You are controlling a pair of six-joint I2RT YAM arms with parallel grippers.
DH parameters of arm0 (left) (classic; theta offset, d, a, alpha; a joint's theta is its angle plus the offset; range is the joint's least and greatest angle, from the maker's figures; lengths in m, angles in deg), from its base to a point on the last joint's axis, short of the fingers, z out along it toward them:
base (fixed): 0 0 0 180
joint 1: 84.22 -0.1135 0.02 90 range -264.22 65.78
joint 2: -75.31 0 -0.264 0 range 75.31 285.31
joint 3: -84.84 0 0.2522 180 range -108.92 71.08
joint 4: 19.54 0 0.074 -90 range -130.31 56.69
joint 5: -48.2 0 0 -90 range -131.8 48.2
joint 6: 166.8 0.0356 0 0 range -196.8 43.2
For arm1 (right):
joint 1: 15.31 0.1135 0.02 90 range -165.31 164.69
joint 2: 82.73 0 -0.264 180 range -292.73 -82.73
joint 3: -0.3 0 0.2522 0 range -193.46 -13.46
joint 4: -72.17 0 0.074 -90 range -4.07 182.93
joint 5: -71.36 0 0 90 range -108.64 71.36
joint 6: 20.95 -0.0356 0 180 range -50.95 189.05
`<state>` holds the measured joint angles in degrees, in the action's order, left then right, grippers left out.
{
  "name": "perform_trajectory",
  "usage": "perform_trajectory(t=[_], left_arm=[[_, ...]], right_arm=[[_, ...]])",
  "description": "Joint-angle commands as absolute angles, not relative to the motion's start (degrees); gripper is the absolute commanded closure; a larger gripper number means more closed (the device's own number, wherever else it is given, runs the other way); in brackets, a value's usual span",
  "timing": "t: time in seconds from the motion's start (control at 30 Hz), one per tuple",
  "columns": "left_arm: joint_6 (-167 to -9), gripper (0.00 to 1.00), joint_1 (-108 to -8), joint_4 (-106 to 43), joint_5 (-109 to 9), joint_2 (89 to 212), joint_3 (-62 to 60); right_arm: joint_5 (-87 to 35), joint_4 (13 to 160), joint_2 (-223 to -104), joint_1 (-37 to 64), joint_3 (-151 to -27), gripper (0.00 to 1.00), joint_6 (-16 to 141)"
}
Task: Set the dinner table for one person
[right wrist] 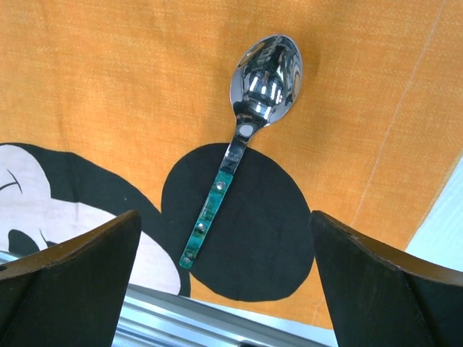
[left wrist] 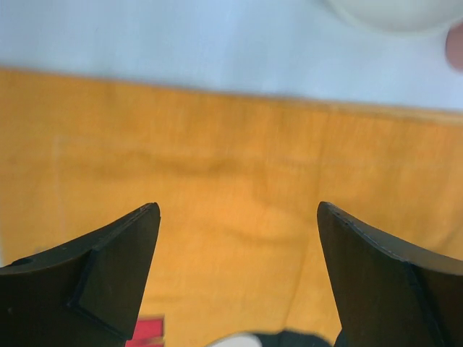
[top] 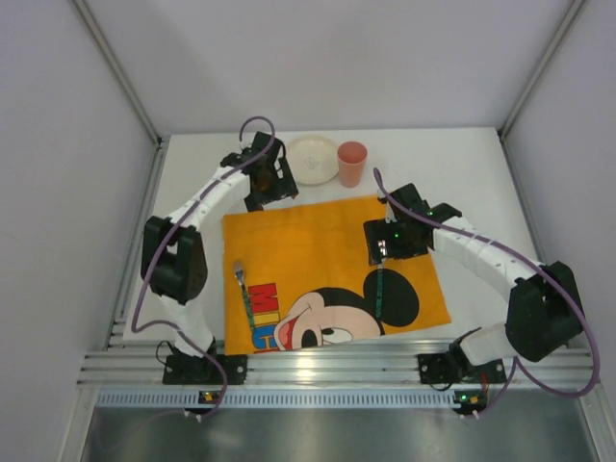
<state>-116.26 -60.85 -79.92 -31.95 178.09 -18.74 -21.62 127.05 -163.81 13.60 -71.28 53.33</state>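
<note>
Your left gripper [left wrist: 239, 208] and right gripper [right wrist: 224, 214] gape empty over orange cloth [top: 318, 241]; the flat, seemingly matte dinner table [left wrist: 145, 36] lies beyond.

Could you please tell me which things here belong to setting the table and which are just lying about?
Part of the job: table, cloth, fork, spoon, plate, cup.
Just lying about: nothing loose that I can see; the metal rail at the near edge only carries the arms.

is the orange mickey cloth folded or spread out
Spread out. The orange cloth lies as one flat sheet on the table, its Mickey print showing, with the fork and spoon lying on it.
</note>
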Motion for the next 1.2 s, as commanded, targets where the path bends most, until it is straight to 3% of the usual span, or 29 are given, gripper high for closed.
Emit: perform_trajectory(t=[0.0, 0.1, 0.27, 0.4, 0.57, 0.67, 0.7, 0.73, 0.93, 1.17], left_arm=[[-117.6, 0.06, -66.9, -64.5, -41.5, 186.6, -24.0], [-120.0, 0.07, -69.9, -57.3, -47.7, 194.8, -30.8], [-121.7, 0.07, -72.2, -59.3, -51.8, 209.6, -48.5], [-124.8, 0.08, -73.0, -55.6, -54.7, 213.0, -49.6], [-124.0, 0.25, -73.2, -57.4, -53.8, 216.4, -50.6], [-122.2, 0.65, -73.4, -58.5, -54.1, 217.7, -50.6], [-121.6, 0.90, -73.5, -58.7, -53.9, 217.9, -50.6], [-120.8, 1.00, -73.6, -59.3, -54.1, 218.3, -50.6], [-117.6, 1.00, -74.3, -59.4, -53.8, 215.5, -48.2], [-114.2, 1.00, -74.7, -59.8, -54.1, 212.1, -44.5]], right_arm=[[-20.3, 129.7, -160.6, 12.6, -75.1, 0.00, 52.0], [-20.2, 131.2, -159.1, 12.2, -75.8, 0.00, 51.7], [-18.8, 132.3, -157.4, 12.0, -77.3, 0.00, 51.0], [-17.5, 132.5, -159.3, 11.8, -82.2, 0.00, 52.3], [-16.4, 133.5, -167.4, 11.0, -90.2, 0.00, 54.1], [-16.7, 133.4, -173.5, 9.2, -97.9, 0.00, 54.7], [-17.3, 133.3, -175.1, 7.6, -99.6, 0.00, 54.3], [-18.3, 132.8, -177.0, 6.5, -101.4, 0.00, 53.8], [-30.7, 130.4, -193.4, -2.0, -119.7, 0.00, 46.1], [-33.0, 130.4, -210.4, -4.1, -137.2, 0.00, 39.9]])
